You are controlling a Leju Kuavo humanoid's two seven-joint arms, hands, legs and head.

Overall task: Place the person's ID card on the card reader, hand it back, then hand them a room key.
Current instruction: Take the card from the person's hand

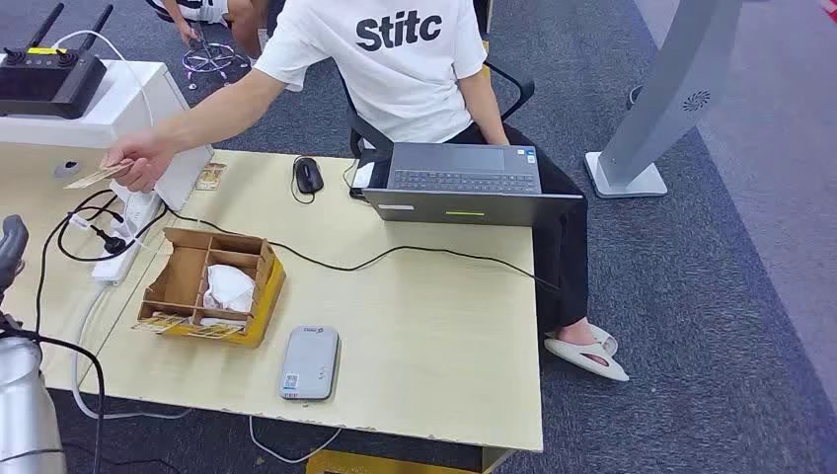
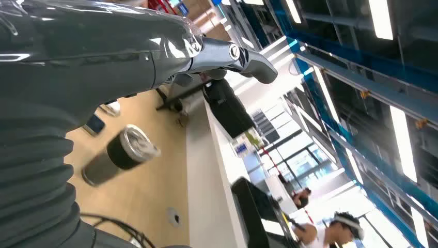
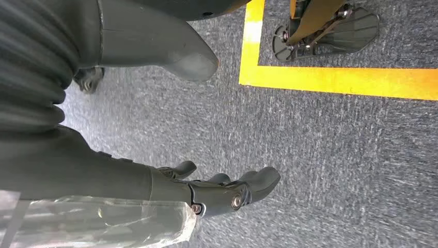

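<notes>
L hand (image 1: 12,247) raised at tabletop's (image 1: 434,336) near-left edge, fingers apart, holding nothing. Just beyond it a person's hand (image 1: 143,158) holds out the ID card (image 1: 97,176), not touching robot's fingers. Further right of L hand: cardboard box (image 1: 209,284), then grey card reader (image 1: 309,362) flat on tabletop. R hand (image 3: 206,191) hangs over carpet floor (image 3: 335,155), fingers loosely spread, empty.

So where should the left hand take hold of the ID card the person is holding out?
Probably by the free end of the ID card, the end toward the robot: the person's hand pinches the other end and holds it roughly flat. The left hand is nearest, coming from the table's left edge.
</notes>
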